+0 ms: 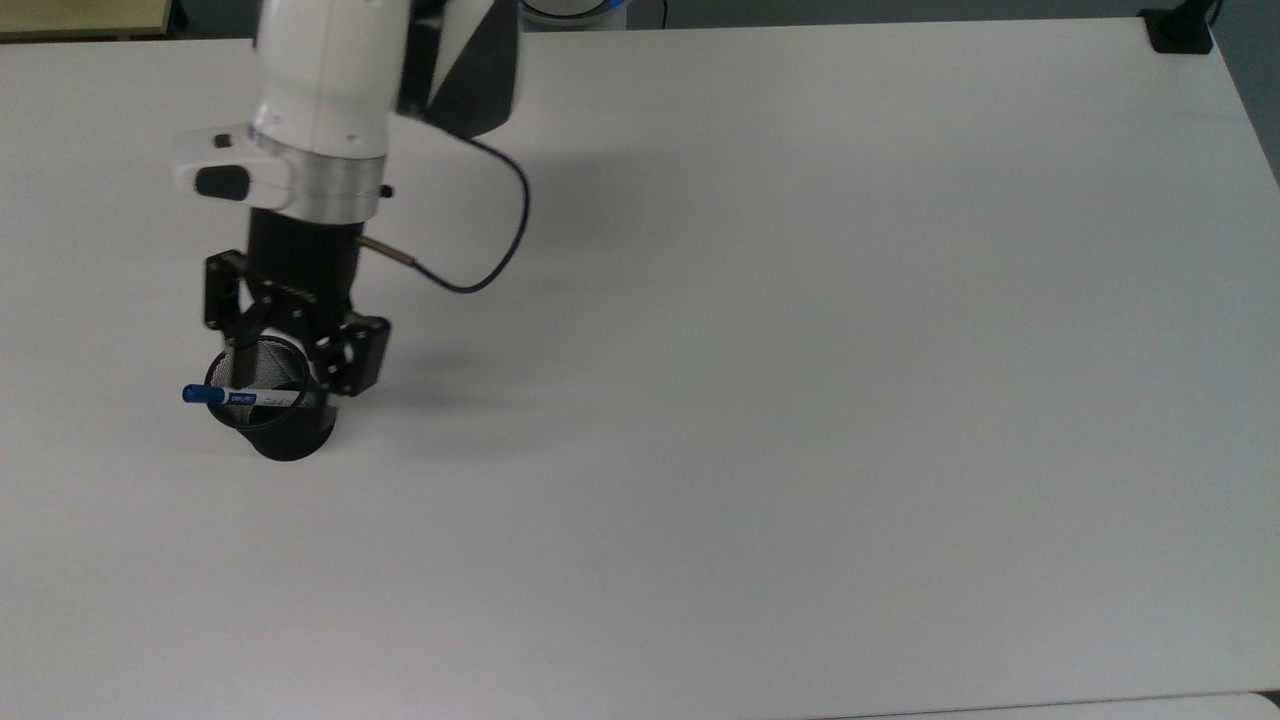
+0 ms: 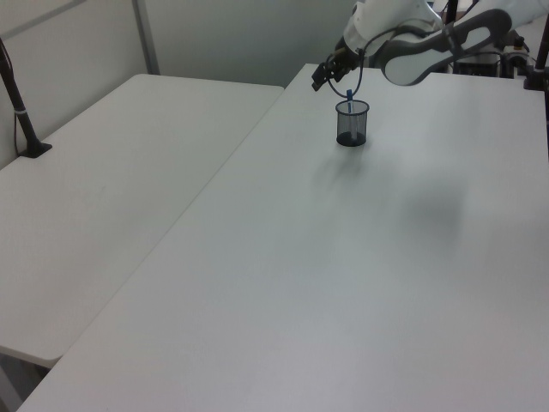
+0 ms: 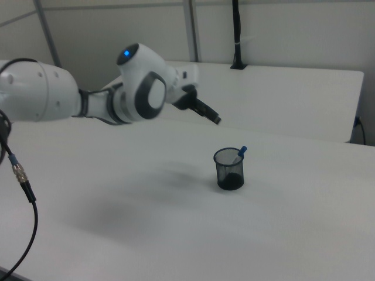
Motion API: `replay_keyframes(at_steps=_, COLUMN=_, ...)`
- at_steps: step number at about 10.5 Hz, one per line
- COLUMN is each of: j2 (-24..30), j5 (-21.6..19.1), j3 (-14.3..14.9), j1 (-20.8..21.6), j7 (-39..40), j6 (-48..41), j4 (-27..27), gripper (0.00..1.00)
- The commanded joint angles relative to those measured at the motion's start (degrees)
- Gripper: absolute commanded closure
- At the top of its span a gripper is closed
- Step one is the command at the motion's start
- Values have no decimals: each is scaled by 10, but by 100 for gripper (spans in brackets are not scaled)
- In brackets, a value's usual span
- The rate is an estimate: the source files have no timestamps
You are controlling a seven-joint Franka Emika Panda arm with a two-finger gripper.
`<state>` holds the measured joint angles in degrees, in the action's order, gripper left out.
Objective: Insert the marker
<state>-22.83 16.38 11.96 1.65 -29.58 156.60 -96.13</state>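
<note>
My hand (image 1: 290, 345), the black two-finger gripper at the end of my white arm, hangs above the counter with its fingers spread wide and nothing between them. In the top view one finger (image 1: 222, 300) sits over the far rim of the black mesh cup (image 1: 283, 425), and the other (image 1: 355, 362) lies off the cup toward the top view's right. In the right view my hand (image 3: 206, 113) is well above the cup (image 3: 229, 168) and toward the right view's left of it, not touching it.

The slim white marker with the blue cap (image 1: 245, 397) stands inside the cup, leaning. In the top view its blue cap pokes out past the rim toward the top view's left, and its white barrel runs down into the cup. In the left view the blue cap (image 2: 349, 93) rises just above the cup's rim (image 2: 352, 105), and in the right view the cap (image 3: 242, 151) leans against the rim on the right view's right.

A dark cable (image 1: 495, 245) loops from my wrist over the wide white counter (image 1: 800, 400). A black clamp (image 1: 1178, 28) sits at the counter's far corner on the top view's right. In the left view a second white counter (image 2: 111, 180) stands beside mine with a black post (image 2: 19, 107) clamped to it. Nothing lies between my hand and the cup.
</note>
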Motion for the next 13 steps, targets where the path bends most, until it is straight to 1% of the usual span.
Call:
replay_keyframes(at_steps=1, j2=105, j5=-47, j3=2, j1=90, j7=-7, j6=-184, j4=-13, gripper=17)
replay_keyframes(at_steps=2, j2=119, j5=-57, j3=0, j1=115, j7=-7, j6=-251, j4=-1, gripper=9)
replay_keyframes(at_steps=3, j2=133, j5=-78, j3=-1, j1=134, j7=-4, j6=-341, j4=18, gripper=0)
replay_keyframes(at_steps=4, j2=139, j5=-94, j3=-4, j1=137, j7=7, j6=-396, j4=31, gripper=0)
replay_keyframes(at_steps=5, j2=152, j5=-106, j3=-11, j1=137, j7=48, j6=-470, j4=42, gripper=0)
replay_keyframes(at_steps=7, j2=180, j5=-109, j3=-50, j1=122, j7=135, j6=-571, j4=44, gripper=0)
replay_keyframes(at_steps=8, j2=192, j5=-111, j3=-69, j1=95, j7=141, j6=-598, j4=43, gripper=0)
replay_keyframes(at_steps=9, j2=205, j5=-128, j3=-107, j1=53, j7=145, j6=-613, j4=42, gripper=0)
replay_keyframes(at_steps=10, j2=210, j5=-152, j3=-133, j1=17, j7=149, j6=-620, j4=39, gripper=0)
replay_keyframes(at_steps=13, j2=209, j5=-158, j3=-134, j1=14, j7=149, j6=-633, j4=42, gripper=0)
